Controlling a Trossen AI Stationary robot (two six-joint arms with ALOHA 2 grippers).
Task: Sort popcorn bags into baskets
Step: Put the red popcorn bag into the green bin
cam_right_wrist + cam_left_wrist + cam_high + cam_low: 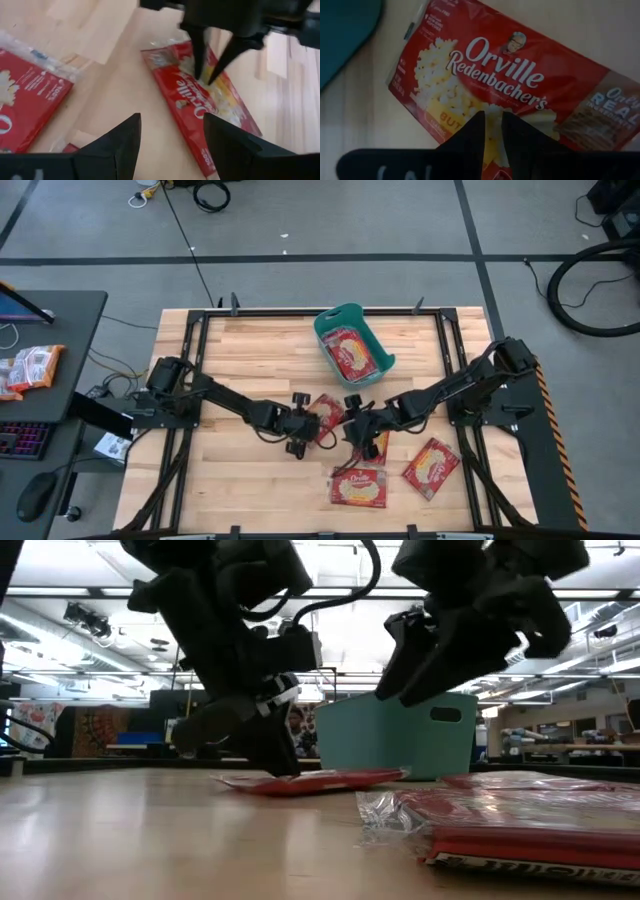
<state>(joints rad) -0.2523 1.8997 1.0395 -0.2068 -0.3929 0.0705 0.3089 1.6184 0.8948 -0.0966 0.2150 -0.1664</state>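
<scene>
Table (250,340): wood top inside a black frame. Landmark is the teal basket (355,343), sitting at the far edge, a bit right of centre. Bare wood runs left of the basket across the far-left part of the top; the near-left corner is bare as well. Clutter sits on the near side of the basket, centre to right.

Basket holds at least one popcorn bag (352,355) lying flat inside. In the low view the basket (400,735) stands behind both grippers, walls upright.

Left arm reaches from the left frame rail toward table centre, wrist angled down. Left gripper (318,420) is on the near side of the basket, fingers (470,137) drawn nearly together with just a thin slit, tips down on the red bag under it (520,85). Can't tell whether any of the bag is actually pinched. That bag lies flat on the wood, clear of the basket.

Right arm comes in from the right rail, elbow raised. Right gripper (358,430) is just beside the left one, fingers (120,145) about half open, nothing between them, hanging off the table in the low view.

Other loose bags: one under the right wrist (378,442), one at the near edge (359,488), one to its right (431,467), all well apart from the basket.
</scene>
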